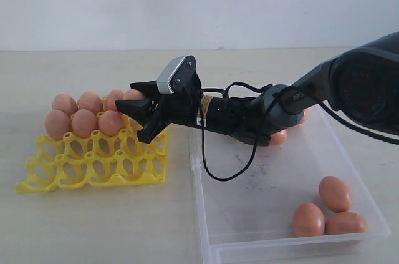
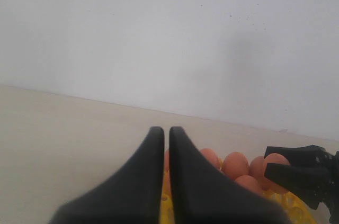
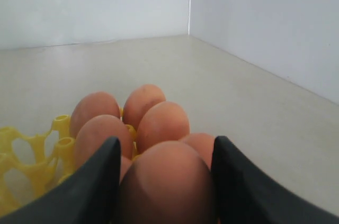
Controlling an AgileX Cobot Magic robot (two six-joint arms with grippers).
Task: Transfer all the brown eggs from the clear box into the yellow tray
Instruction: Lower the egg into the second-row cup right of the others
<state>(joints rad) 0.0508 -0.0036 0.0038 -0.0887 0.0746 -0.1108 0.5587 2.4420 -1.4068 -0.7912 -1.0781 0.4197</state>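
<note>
The egg (image 3: pixel 167 187) in my right gripper (image 3: pixel 167 141) fills the space between the 2 black fingers (image 3: pixel 92 181). They stand well apart and lie against its 2 sides. In the exterior view this egg sits over the right part of the yellow tray (image 1: pixel 93 164), about level with the far row. I cannot tell whether it rests in a cup or hangs just above one.

Beside it, 6 more brown eggs (image 1: pixel 84 122) fill the tray's 2 far rows, 3 in each, packed against one another. The 2 near rows are open yellow lattice.

The clear box (image 1: pixel 249 214) lies just to the right of the tray on the pale table (image 1: pixel 93 226). 3 eggs huddle in its near right corner, touching. At its far side I see 2 orange patches of egg, mostly hidden behind the right arm (image 1: pixel 249 114), which reaches from the right across the box to the tray.

My left gripper (image 2: pixel 163 131) has its fingers drawn together to a thin slit with nothing between them. It hangs above the table with the tray's eggs just past its tips.
</note>
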